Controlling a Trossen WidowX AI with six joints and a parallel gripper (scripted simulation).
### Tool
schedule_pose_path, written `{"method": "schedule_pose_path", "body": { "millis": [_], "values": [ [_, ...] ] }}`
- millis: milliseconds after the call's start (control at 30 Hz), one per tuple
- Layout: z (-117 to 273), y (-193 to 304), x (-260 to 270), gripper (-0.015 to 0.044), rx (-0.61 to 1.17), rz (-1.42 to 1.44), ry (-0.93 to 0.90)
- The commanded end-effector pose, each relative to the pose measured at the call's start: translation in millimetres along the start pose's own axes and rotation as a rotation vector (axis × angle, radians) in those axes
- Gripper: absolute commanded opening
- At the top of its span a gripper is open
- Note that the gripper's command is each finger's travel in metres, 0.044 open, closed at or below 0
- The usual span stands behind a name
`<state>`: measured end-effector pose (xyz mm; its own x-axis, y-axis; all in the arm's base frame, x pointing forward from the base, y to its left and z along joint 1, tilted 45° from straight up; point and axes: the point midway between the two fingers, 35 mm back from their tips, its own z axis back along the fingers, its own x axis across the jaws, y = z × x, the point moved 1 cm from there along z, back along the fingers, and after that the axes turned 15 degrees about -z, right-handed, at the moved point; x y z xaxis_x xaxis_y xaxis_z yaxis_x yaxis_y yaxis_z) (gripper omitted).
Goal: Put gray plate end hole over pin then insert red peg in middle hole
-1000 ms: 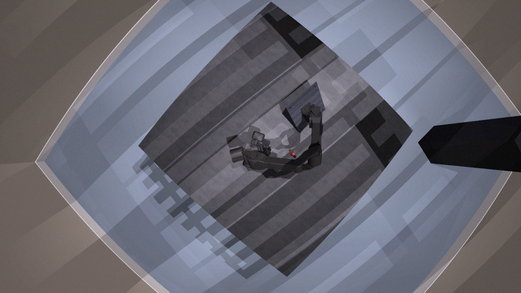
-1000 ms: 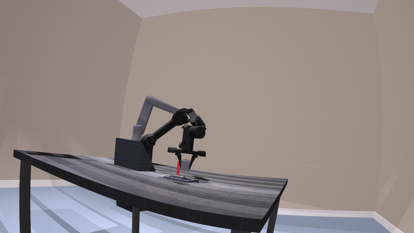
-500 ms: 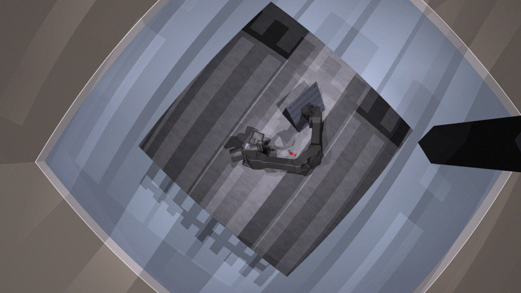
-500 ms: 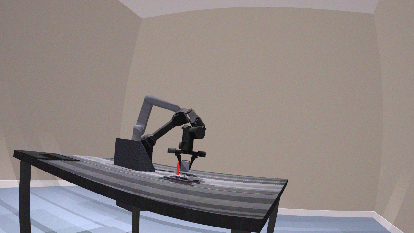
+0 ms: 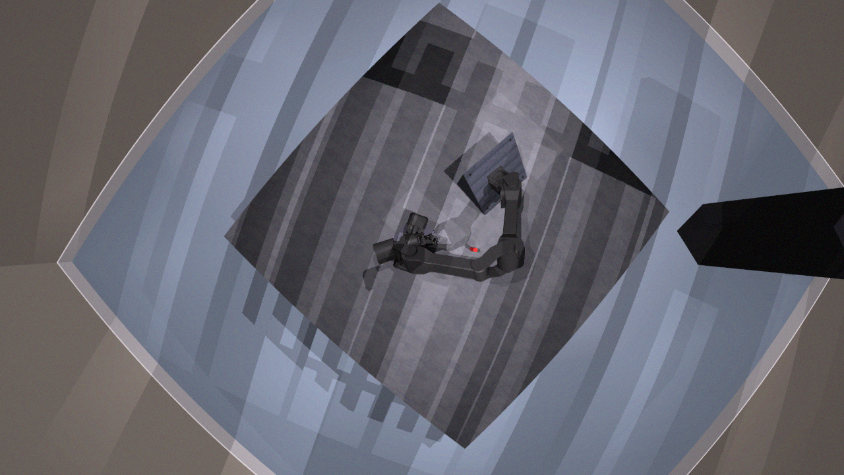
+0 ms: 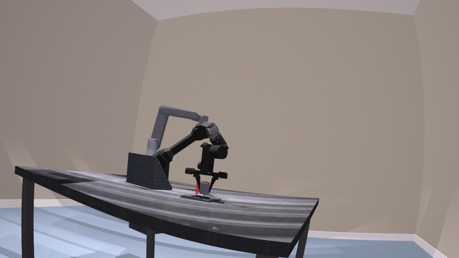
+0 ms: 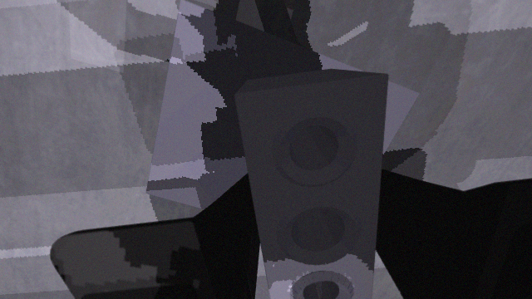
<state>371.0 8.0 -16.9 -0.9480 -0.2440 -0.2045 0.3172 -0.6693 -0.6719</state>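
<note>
1. Gray plate (image 6: 204,188) (image 7: 312,195), a rectangular slab with round holes, is over on the left in the top view, up at the pincer and mostly hidden from above. The wrist view has it large in the middle, three holes in line down its face.

2. Right below it, the flat lilac-gray base (image 6: 187,196) (image 7: 179,124) lies on the worktop. The exterior view shows the plate directly over it, with a small pale bit between the two; whether plate and pin are touching, I can't tell. The plate isn't lying flat on the base.

3. And the pincer (image 5: 416,237) (image 6: 204,190) (image 7: 298,172)! It points down at the base, its two black fingers pinching the gray plate from either side.

4. Moving right, there's the slim red cylindrical peg (image 5: 474,249) (image 6: 197,188), upright near the base and outside the grip. The plate's middle hole has no peg in it.

5. Next along, the black jointed arm (image 5: 448,264) (image 6: 184,143) bends around the peg's side of the worktop (image 5: 330,177) (image 6: 256,221), a square, dark gray top striped with light and shadow.

6. Farther right, the dark, slope-sided mounting block (image 5: 501,154) (image 6: 141,170) sits at the arm's rear end.
</note>
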Motion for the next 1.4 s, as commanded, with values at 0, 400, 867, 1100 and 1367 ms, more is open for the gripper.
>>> {"method": "schedule_pose_path", "body": {
  "millis": [0, 400, 867, 1100, 1367],
  "values": [
    [-6.5, 0.6, 0.1, 0.0000, -0.003, -0.005, 0.004],
    [-11.5, -0.8, 0.0, 0.0000, -0.002, 0.001, -0.002],
    [-11.5, -0.8, 0.0, 0.0341, -0.002, 0.001, -0.002],
    [-11.5, -0.8, 0.0, 0.0440, -0.002, 0.001, -0.002],
    [-5.9, 0.2, -0.3, 0.0440, 0.001, -0.004, -0.003]
  ]
}}
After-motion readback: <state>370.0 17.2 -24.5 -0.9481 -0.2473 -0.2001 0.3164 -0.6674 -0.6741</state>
